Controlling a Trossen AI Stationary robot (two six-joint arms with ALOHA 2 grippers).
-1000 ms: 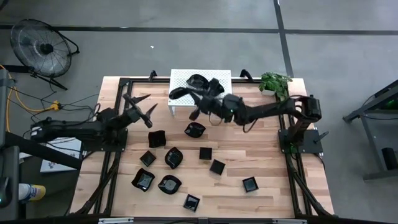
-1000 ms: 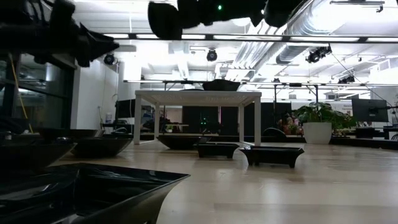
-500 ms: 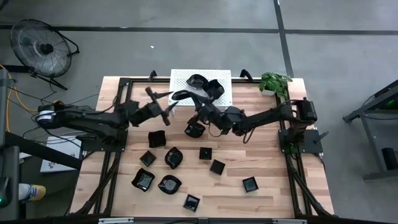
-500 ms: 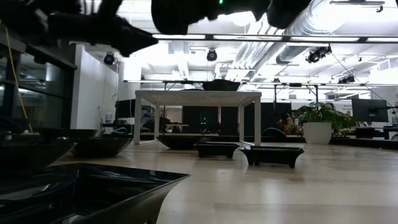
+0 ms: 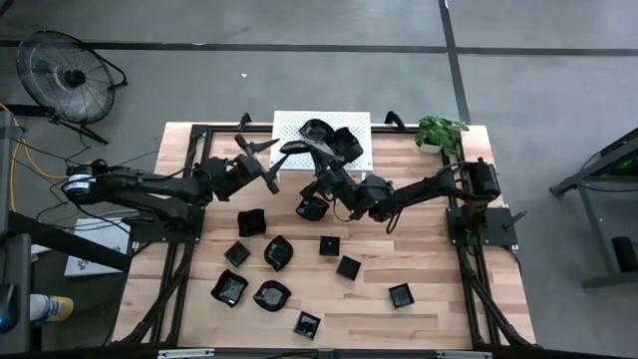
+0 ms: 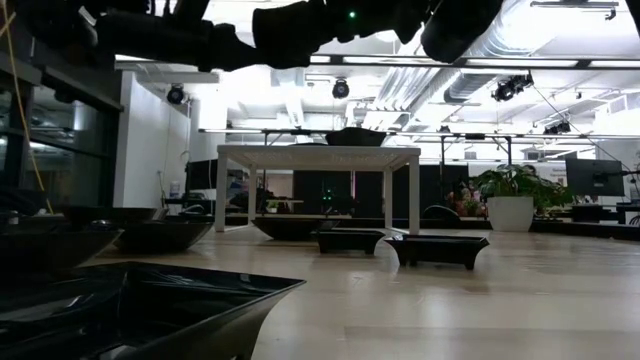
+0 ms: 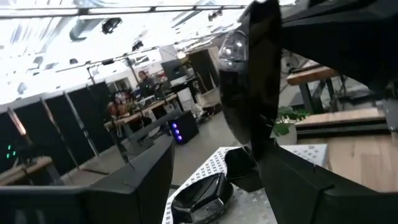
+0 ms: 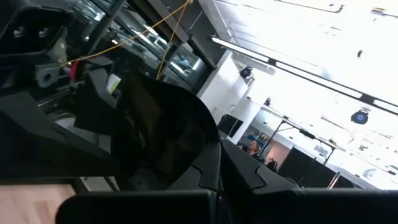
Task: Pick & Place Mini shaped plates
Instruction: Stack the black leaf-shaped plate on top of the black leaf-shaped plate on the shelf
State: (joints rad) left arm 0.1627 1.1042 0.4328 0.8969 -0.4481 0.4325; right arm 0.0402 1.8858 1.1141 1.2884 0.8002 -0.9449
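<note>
Near the white stand [image 5: 321, 140] room is tight: the left gripper [image 5: 261, 165], fingers spread, and the right gripper [image 5: 321, 178], clamped on a black plate [image 5: 297, 149], crowd its front edge, with more plates [image 5: 334, 138] piled on top. Scattered plates [image 5: 269, 251] dot the table's middle. Bare wood lies open along the right side [image 5: 439, 259] and the near left corner [image 5: 159, 319]. A potted plant [image 5: 440, 132] blocks the far right corner.
</note>
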